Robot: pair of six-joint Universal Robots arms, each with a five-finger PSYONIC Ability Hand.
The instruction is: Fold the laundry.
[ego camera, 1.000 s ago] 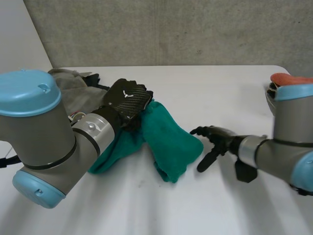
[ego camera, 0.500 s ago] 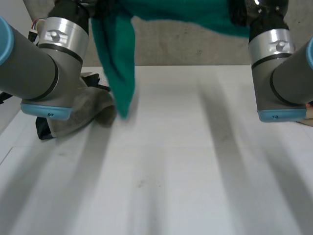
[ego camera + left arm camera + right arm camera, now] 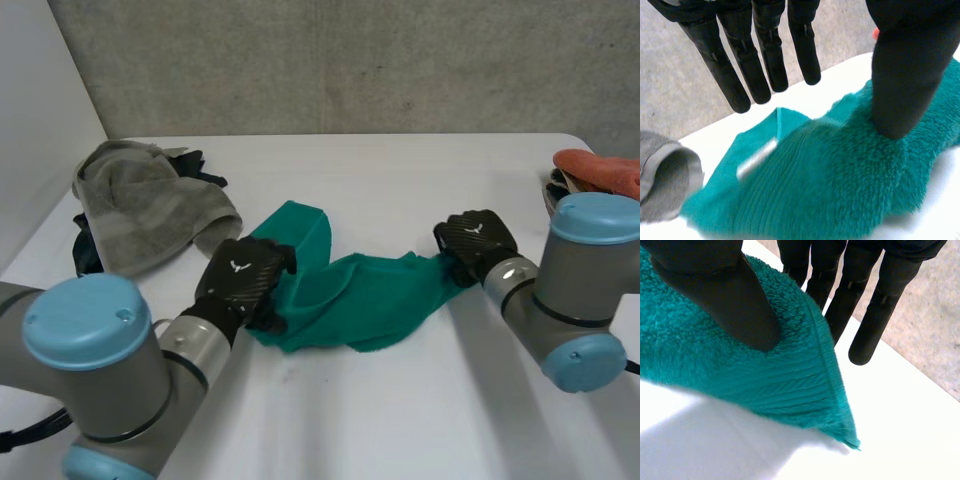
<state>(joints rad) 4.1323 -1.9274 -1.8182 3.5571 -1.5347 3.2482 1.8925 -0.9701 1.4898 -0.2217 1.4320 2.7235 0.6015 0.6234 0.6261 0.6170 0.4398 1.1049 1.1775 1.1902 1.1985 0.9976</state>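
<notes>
The green towel (image 3: 350, 300) is lying rumpled on the white worktop (image 3: 400, 410), stretching as a loose band from one hand to the other. The left hand (image 3: 243, 283) is sitting over one end of it. In its wrist view the thumb (image 3: 902, 75) is pressing down into the pile while the fingers (image 3: 765, 55) are reaching out straight and clear of the cloth. This hand is therefore relaxed, resting on the towel rather than gripping it.

The right hand (image 3: 475, 238) is holding the opposite end. Its thumb (image 3: 730, 305) is bearing on top of the cloth and its straight fingers (image 3: 875, 315) are passing behind the hemmed edge, pinching the towel between them. A corner is hanging free just beyond the thumb. Having a hand at each end is probably serving to spread the towel out before a first fold. It is looking far from flat, so I judge the folding itself not yet begun.

Beyond the left hand's fingertips a grey towel (image 3: 150, 215) is lying in a heap, with something dark (image 3: 190, 160) poking out behind it. Past the right arm an orange-red cloth (image 3: 598, 168) is sitting at the worktop's far corner. A rough grey wall (image 3: 350, 60) is closing off the room behind.
</notes>
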